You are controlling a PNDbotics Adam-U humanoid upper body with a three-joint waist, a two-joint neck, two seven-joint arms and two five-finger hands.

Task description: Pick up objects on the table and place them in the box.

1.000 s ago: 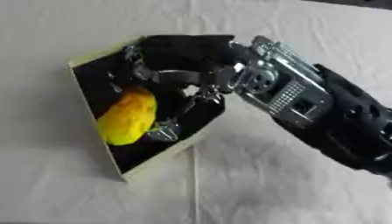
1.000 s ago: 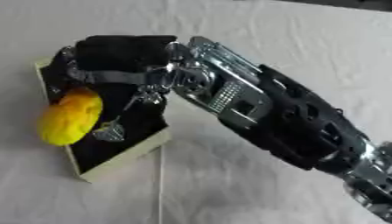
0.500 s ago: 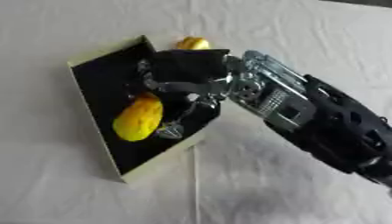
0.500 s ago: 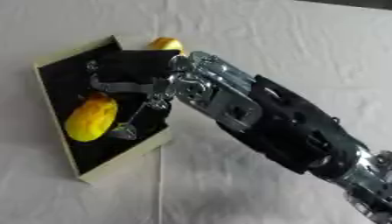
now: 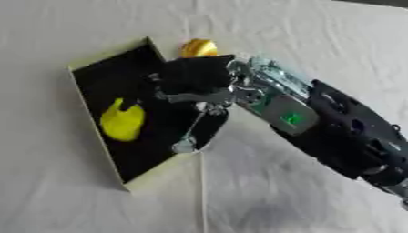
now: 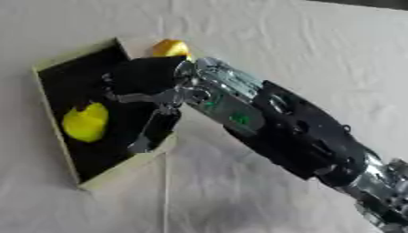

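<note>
Yellow against the black lining, 1 fruit-like object [image 5: 122, 120] lies loose on the floor of the box [image 5: 95, 68], near its left wall; a fingertip of the right hand is still at its top edge, but it counts as placed. The right hand [image 5: 191, 82] hangs over the box's right half, fingers pointing left and only slightly down, relaxed and holding nothing; it sits there because that is where a release would leave it. A 2nd yellow-orange object [image 6: 170, 47] rests on the white cloth [image 5: 303, 36] just outside the box's far corner, half hidden by the hand, probably the next thing to fetch. The left hand is out of view.
</note>
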